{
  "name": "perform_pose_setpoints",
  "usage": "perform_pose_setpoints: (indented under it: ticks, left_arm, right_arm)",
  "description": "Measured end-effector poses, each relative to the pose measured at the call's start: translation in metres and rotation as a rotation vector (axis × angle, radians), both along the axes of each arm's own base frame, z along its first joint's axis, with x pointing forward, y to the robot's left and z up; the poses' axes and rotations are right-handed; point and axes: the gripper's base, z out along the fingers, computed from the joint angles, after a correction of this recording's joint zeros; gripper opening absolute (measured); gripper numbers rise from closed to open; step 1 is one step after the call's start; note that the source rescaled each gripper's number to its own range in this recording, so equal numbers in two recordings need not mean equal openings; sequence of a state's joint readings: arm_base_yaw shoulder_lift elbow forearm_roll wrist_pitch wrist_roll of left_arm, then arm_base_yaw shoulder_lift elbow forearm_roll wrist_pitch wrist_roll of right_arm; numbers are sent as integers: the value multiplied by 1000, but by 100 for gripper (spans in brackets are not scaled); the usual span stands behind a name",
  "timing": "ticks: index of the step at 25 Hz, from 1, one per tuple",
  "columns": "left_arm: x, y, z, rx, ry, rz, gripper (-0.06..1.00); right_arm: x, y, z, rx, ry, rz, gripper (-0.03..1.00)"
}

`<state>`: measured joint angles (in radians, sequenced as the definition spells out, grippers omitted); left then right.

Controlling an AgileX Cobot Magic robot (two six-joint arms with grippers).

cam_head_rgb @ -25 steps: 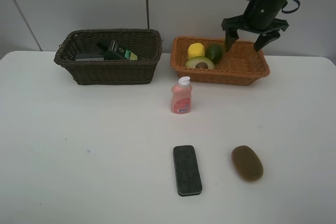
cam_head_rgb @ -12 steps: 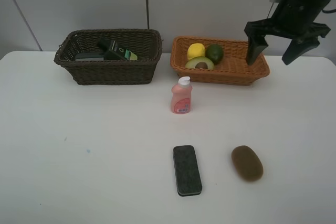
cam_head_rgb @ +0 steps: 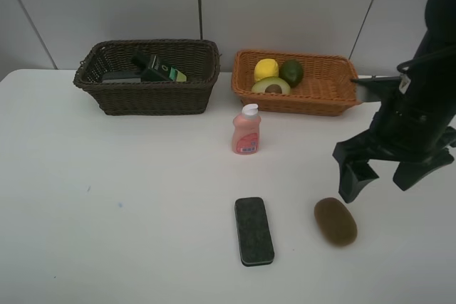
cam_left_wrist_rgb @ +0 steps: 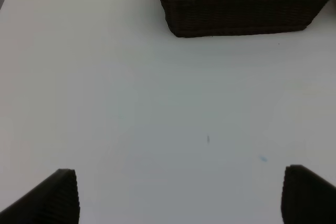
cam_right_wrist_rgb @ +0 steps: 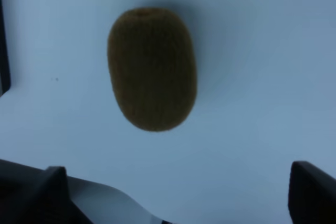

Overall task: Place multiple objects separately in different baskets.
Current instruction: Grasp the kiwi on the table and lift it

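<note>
Right tool (cam_head_rgb: 388, 174) hangs splayed wide just by the kiwi (cam_head_rgb: 335, 221), which lies on the worktop (cam_head_rgb: 142, 211), lined up, I'd say, for a grab. The orange basket (cam_head_rgb: 313, 103) holds the other fruit, so that looks the likely home. Left tool (cam_left_wrist_rgb: 181, 179) gapes idle.

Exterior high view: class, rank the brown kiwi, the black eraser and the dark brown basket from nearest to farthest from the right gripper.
1. brown kiwi: just below and left of the right gripper, on the table.
2. black eraser: further left, front centre.
3. dark brown basket: far back left.
</note>
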<state>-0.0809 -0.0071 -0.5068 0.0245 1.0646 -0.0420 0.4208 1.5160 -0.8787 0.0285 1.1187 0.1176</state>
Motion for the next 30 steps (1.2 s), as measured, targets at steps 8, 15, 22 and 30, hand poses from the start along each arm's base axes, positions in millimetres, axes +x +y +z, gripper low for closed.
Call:
perform_pose_setpoints:
  ticks: [8,15,22,30]
  left_arm:
    - [0,0,0,0,0,0,100]
    - [0,0,0,0,0,0,100]
    - [0,0,0,0,0,0,100]
    - [0,0,0,0,0,0,100]
  right_arm:
    - [-5,2,-27,67,-77,-28,98]
    - [-10,2,-56,53,-12,-27,98]
    - [-1,7,-74,78,-32,-10,98]
    - [5,9,-99,61,-10,-1,98]
